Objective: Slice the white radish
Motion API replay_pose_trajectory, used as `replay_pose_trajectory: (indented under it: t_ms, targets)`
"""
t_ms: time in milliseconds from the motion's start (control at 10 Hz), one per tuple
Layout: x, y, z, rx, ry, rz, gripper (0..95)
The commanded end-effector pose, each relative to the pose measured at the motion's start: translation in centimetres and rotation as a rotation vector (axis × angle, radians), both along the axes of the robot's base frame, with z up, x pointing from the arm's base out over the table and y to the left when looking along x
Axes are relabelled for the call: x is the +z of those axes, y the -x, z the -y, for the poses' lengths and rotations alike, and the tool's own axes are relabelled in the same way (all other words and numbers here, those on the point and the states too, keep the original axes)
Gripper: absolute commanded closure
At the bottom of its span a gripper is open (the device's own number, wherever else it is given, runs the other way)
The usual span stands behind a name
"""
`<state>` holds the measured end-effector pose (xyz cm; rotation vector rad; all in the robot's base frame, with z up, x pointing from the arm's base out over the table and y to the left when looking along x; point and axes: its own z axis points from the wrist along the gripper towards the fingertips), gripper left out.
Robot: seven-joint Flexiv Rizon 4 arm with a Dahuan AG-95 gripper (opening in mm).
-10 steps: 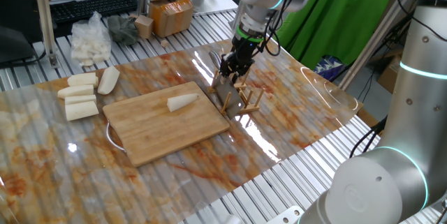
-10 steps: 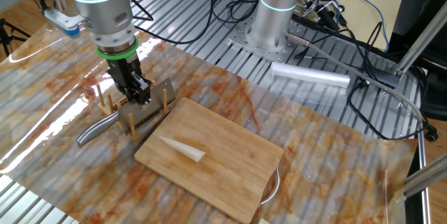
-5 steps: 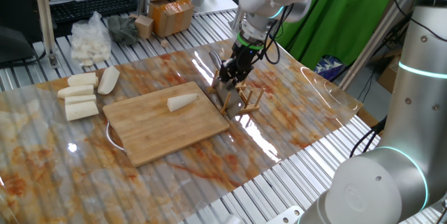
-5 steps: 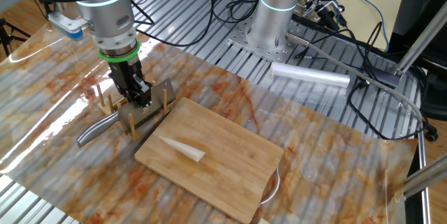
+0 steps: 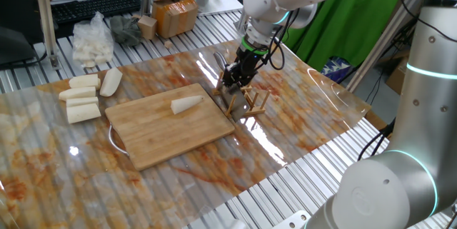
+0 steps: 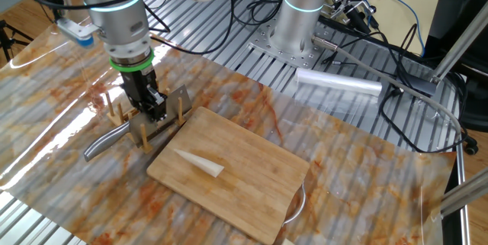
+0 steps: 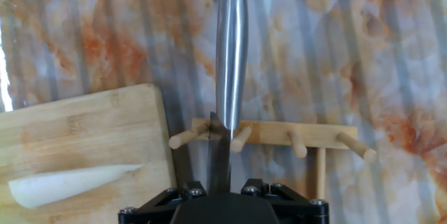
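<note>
Hand view: end effector [image 6: 151, 109], jaws part-open astride knife [image 7: 229, 56] in rack [image 7: 279, 135]; misalignment risks toppling the rack.

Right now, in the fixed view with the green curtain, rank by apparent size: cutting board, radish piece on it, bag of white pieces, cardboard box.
1. Cutting board, clearly largest.
2. Bag of white pieces and cardboard box: similar, both farther away, so unranked.
3. White radish, smallest.
</note>
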<state>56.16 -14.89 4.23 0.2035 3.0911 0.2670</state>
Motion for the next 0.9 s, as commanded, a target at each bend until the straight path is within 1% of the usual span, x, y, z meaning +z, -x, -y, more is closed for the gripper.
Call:
replay_pose_trajectory:
  t_ms: [100, 300, 700, 900]
  targets:
    - [-0.1, -0.3, 0.1, 0.002, -0.004, -0.001, 57.0]
    - [-0.5, -0.3, 0.1, -0.002, -0.01, -0.001, 57.0]
    - [-1.1, -0.1, 0.1, -0.008, -0.035, 0.002, 57.0]
    - [-1.4, -0.1, -0.1, -0.011, -0.039, 0.005, 57.0]
